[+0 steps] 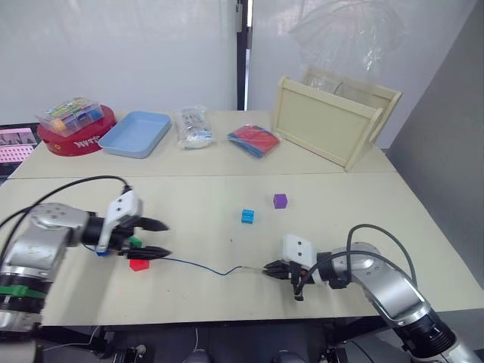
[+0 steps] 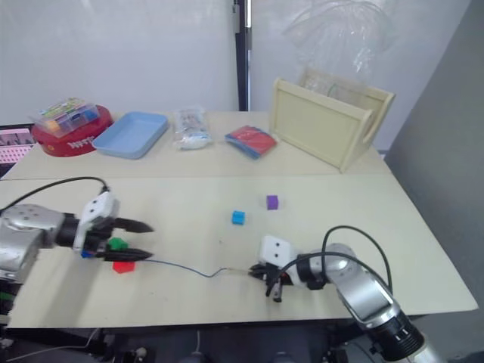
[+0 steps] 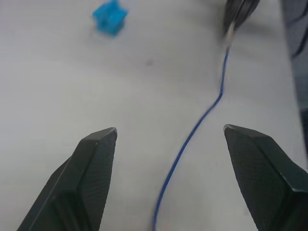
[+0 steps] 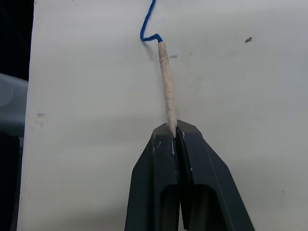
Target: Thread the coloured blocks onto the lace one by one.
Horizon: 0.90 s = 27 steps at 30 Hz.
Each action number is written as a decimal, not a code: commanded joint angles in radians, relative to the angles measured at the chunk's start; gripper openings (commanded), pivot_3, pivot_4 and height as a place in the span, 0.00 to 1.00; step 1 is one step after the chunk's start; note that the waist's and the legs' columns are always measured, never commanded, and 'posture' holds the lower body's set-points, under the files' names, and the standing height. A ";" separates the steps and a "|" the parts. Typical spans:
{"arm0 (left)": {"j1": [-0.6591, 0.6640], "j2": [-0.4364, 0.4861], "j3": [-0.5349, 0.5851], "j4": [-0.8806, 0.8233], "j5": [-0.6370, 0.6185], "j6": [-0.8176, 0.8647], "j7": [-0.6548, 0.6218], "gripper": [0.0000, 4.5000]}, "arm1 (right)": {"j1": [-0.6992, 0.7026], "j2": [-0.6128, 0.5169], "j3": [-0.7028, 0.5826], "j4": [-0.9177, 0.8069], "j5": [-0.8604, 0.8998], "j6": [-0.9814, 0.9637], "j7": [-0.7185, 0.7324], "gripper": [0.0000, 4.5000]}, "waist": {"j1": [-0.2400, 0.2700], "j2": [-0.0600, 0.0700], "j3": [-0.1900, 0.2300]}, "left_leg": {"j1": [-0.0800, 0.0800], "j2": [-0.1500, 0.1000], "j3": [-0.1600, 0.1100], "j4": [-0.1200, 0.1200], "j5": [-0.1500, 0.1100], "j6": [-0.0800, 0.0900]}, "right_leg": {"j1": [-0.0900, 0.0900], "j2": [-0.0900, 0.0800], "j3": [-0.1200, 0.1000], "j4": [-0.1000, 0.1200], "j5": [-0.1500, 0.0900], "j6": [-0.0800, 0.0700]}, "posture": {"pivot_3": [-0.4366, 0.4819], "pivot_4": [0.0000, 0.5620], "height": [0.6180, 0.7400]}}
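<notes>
My left gripper [image 1: 166, 240] stands open low over the table at the left, its fingertips wide apart on either side of the lace. A green block [image 1: 134, 242] lies between its fingers and a red block [image 1: 138, 265] just beside the nearer finger. The dark-blue lace [image 1: 204, 265] runs across the table from there to my right gripper [image 1: 271, 270], which is shut on the lace's pale stiff tip [image 4: 167, 86]. A cyan block [image 1: 247, 216] and a purple block [image 1: 280, 200] lie loose at mid-table. The left wrist view looks along the lace [image 3: 192, 134] toward my right gripper.
Along the far table stand a red round tin [image 1: 74, 140] with a clear box of small pieces on it, a light-blue tray [image 1: 136, 134], a clear plastic bag [image 1: 194, 127], a red-and-blue packet [image 1: 253, 140] and a wooden crate [image 1: 329, 125]. The table's front edge is close to both grippers.
</notes>
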 commanded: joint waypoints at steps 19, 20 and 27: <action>0.007 -0.335 -0.194 0.030 0.067 -0.089 0.144 0.77 | -0.034 0.004 0.012 0.010 -0.007 -0.023 -0.010 0.00 | 0.001 0.000 0.000 | 0.000 -0.001 0.000 0.001 0.000 0.000 | 0.000 0.000 0.000 0.000 0.000 0.000 | 0.48 0.27 1.00; 0.005 -0.343 -0.193 0.030 0.063 -0.082 0.148 0.70 | -0.036 0.006 0.013 0.008 -0.006 -0.020 -0.012 0.00 | 0.001 0.000 0.000 | 0.000 -0.001 0.000 0.001 0.000 0.000 | 0.000 0.000 0.000 0.000 0.000 0.000 | 0.48 0.27 1.00; -0.001 -0.373 -0.196 0.029 0.072 -0.067 0.162 0.21 | -0.043 0.012 0.019 0.003 -0.004 -0.012 -0.018 0.00 | 0.001 0.000 0.000 | 0.000 -0.001 0.000 0.001 0.000 0.000 | 0.000 0.000 0.000 0.000 0.000 0.000 | 0.48 0.27 1.00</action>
